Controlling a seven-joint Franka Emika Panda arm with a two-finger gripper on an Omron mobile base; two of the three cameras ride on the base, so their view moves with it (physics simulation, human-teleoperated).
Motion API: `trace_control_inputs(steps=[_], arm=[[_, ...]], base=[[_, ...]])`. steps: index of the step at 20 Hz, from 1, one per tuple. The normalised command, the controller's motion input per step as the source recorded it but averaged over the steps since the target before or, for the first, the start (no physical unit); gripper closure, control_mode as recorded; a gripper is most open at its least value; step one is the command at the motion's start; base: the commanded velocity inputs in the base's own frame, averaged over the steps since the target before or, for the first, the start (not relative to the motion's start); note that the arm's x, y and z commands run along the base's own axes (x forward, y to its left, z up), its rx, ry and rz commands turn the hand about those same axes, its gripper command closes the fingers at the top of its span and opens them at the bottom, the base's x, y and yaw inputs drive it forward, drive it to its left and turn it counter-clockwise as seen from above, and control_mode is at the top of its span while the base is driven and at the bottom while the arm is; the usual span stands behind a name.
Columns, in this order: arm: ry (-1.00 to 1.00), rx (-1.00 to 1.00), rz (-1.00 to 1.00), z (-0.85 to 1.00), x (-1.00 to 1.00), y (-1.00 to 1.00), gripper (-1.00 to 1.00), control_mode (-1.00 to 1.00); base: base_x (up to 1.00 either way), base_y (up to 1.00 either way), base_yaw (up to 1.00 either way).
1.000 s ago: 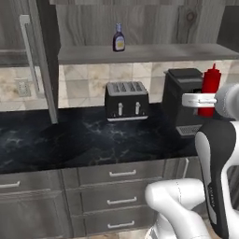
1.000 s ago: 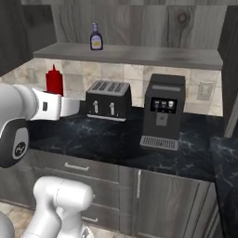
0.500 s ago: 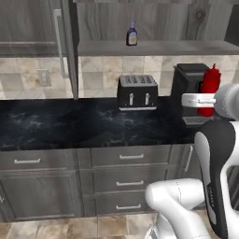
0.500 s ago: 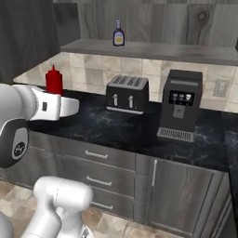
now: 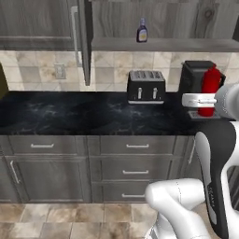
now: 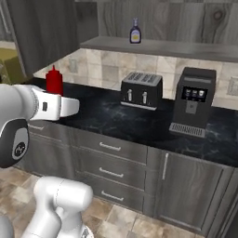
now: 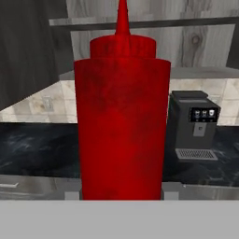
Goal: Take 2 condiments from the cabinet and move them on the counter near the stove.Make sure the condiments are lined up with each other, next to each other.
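Gripper (image 7: 121,195) closed on red bottle (image 7: 122,121), bottle upright, centre of hand view; right edge of left base view (image 5: 209,91), left edge of right base view (image 6: 54,80). Dark purple bottle (image 5: 142,31) on cabinet shelf (image 5: 163,44), top centre of left base view. Toaster (image 5: 146,87) mid-frame on counter (image 5: 70,114), coffee machine (image 6: 191,101) just right of it, behind red bottle in left base view. Open cabinet door (image 5: 85,42) upper left. Black marble counter, grey drawers (image 5: 137,158) below, beige tile wall (image 5: 112,70), tile floor (image 6: 125,221).
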Motion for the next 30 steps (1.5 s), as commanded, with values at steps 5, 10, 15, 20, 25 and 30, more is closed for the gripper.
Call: trace_control_inputs(steps=[5,10,15,20,25,30], arm=[[0.0,0.0,0.0,0.0,0.0,0.0,1.0,1.0],[0.0,0.0,0.0,0.0,0.0,0.0,1.0,1.0],[0.0,0.0,0.0,0.0,0.0,0.0,1.0,1.0],[0.0,0.0,0.0,0.0,0.0,0.0,1.0,1.0],[0.0,0.0,0.0,0.0,0.0,0.0,1.0,1.0],[0.0,0.0,0.0,0.0,0.0,0.0,1.0,1.0]], base=[[-0.38,0.27,0.19],[-0.38,0.22,0.2],[-0.34,0.24,0.2],[-0.28,0.29,0.2],[-0.12,0.28,0.21],[-0.01,0.45,0.21]])
